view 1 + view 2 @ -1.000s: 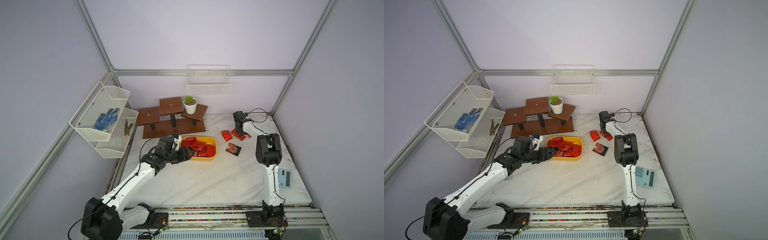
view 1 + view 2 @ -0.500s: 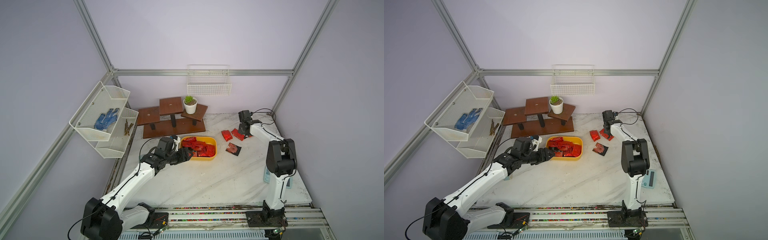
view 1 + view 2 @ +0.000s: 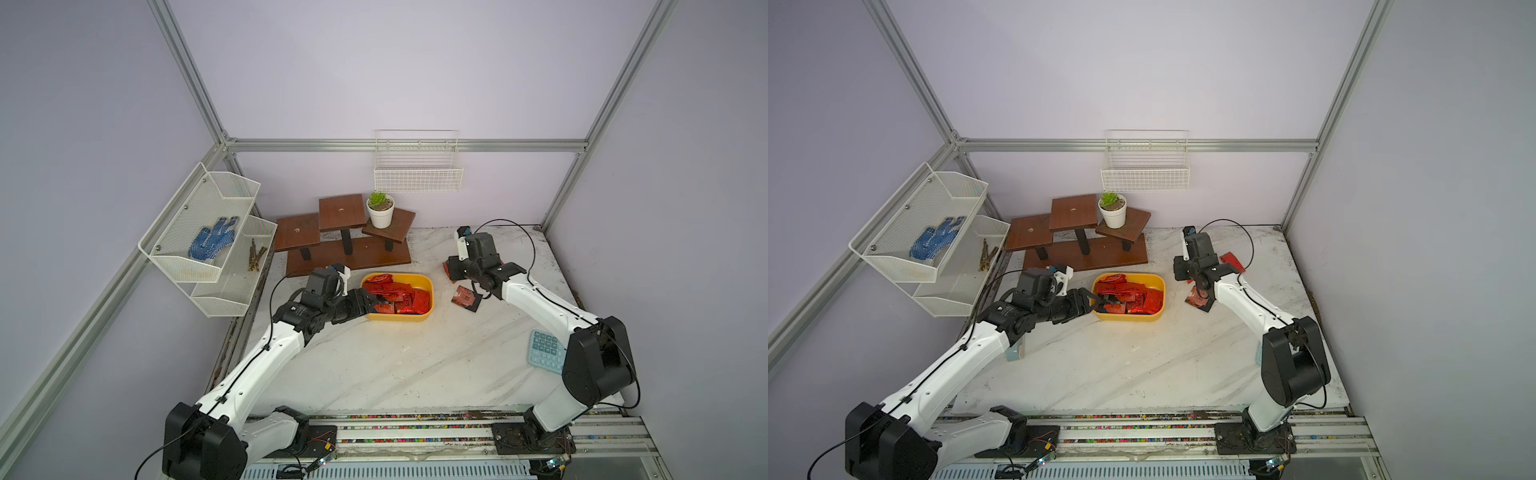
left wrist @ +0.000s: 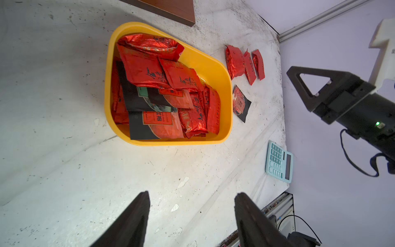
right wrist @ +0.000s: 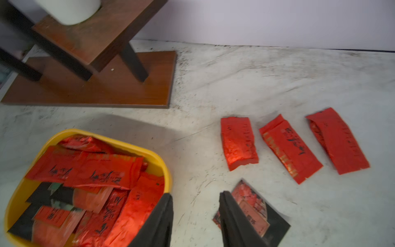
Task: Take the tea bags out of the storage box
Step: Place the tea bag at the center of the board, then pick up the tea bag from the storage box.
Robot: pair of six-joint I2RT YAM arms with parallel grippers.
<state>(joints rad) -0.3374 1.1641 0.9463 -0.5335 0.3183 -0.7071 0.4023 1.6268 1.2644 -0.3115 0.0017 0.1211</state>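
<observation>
Hanging at far left of a top view: white mesh shelf (image 3: 232,187) on the wall, blue glove (image 3: 212,241) in its upper tier. Left arm (image 3: 266,361) comes up from the lower-left edge. The left jaws sit at the left end of the storage box (image 3: 399,318). In the left wrist view they are spread wide with nothing between them, and bare counter (image 4: 64,149) shows behind them.

The storage box is yellow and sits on the counter at frame centre, just below the wooden stand (image 3: 345,257) that carries a potted plant (image 3: 380,214). Most tea bags (image 3: 397,295) lie in the box, red foil packets piled over a few black ones. White wire basket (image 3: 417,174) hangs on the back wall, upper centre.

Right of the box, four bags are out on the counter. Three red pouches (image 5: 238,143) lie side by side, not touching. One black sachet (image 3: 465,297) lies lower in frame, near the box's right end. Right arm (image 3: 540,307) hides most of the red ones in both top views.

In the right wrist view the right jaws are parted by a narrow gap and hold nothing. One tip overlaps the sachet, but I cannot tell if they touch.

Far right: pale blue calculator (image 3: 544,351) on the counter, partly behind the right arm's elbow.
</observation>
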